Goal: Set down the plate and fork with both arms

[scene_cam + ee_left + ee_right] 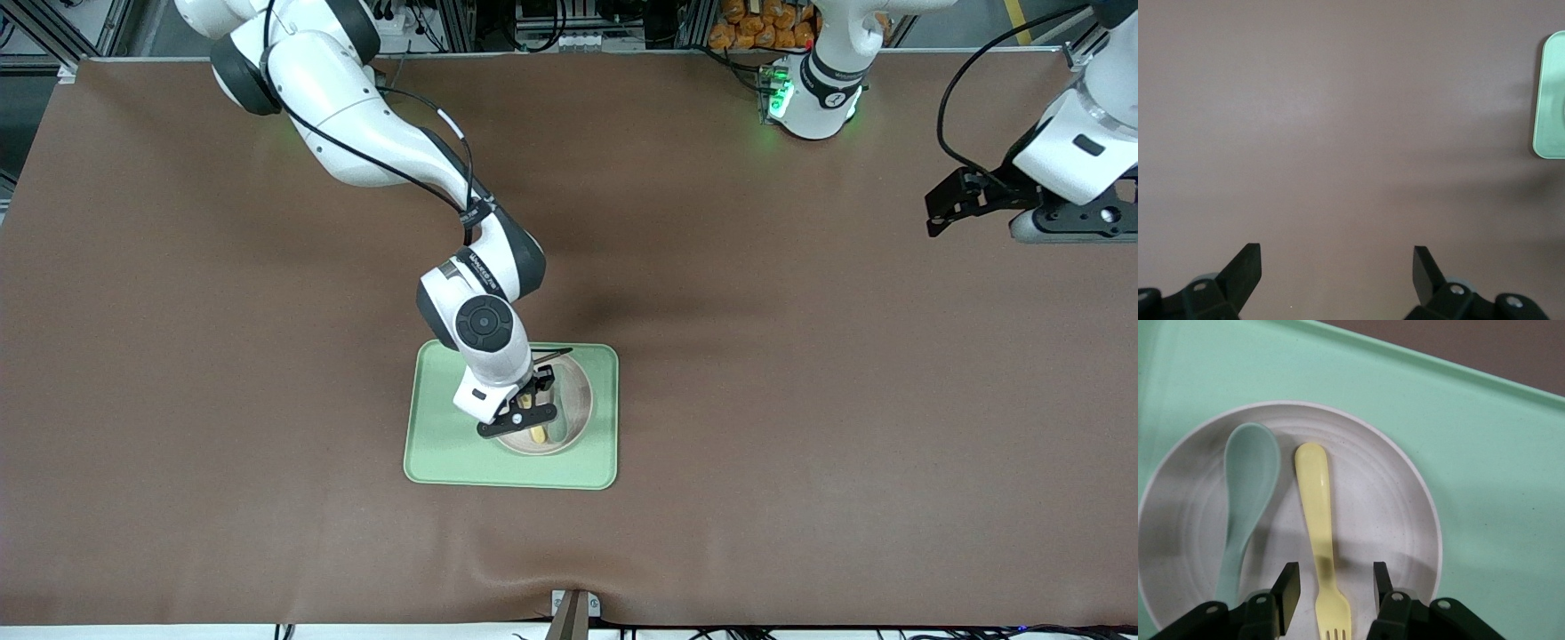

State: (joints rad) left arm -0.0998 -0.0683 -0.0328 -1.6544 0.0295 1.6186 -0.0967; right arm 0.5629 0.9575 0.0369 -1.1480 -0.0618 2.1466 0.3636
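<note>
The speckled off-white plate [573, 391] sits on the pale green tray [444, 449], at its end toward the left arm. The pale yellow fork [1319, 513] lies flat in the plate beside a grey-green spoon [1248, 480]. The fork's end shows in the front view [539, 434] below the gripper. My right gripper [1333, 587] is open low over the plate [1395, 513]. Its fingers stand on either side of the fork's neck, clear of it. In the front view this gripper [536, 402] covers part of the plate. My left gripper [942, 209] is open and empty and moves above bare table at the left arm's end.
The tray [1485, 453] lies mid-table on brown cloth. The left wrist view shows bare cloth under the left gripper [1336, 260] and one tray edge [1551, 100]. The left arm's green-lit base [813, 98] stands at the table's top edge.
</note>
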